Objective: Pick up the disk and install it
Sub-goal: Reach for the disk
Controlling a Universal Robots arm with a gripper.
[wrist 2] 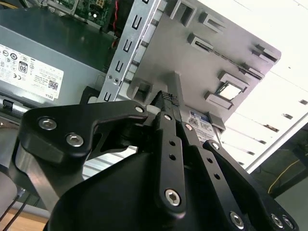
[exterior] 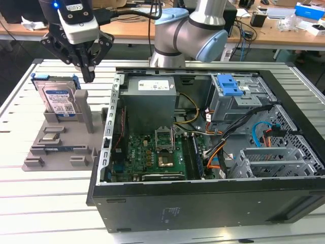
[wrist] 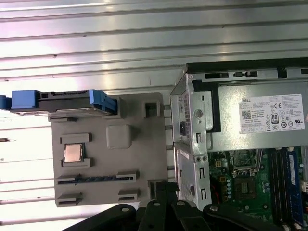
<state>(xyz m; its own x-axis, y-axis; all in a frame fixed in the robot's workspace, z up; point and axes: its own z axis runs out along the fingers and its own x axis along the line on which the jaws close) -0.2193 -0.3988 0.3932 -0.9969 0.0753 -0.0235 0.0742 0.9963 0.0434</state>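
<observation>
Silver metal in blue plastic rails, the disk (exterior: 58, 99) stands on edge in a grey fixture (exterior: 56, 150) at the exterior view's left, beside the open computer case (exterior: 213, 193). It looks stiff, fairly heavy and shock-sensitive, best pinched across its flat faces. The gripper (exterior: 89, 77) hangs just above its right corner, closed and empty, over a slatted metal table (exterior: 30, 203); cluttered desks lie far behind. In the second wrist view the closed fingers (wrist 2: 166, 125) point beside the disk (wrist 2: 201, 121). In the first wrist view it (wrist: 62, 102) shows edge-on.
</observation>
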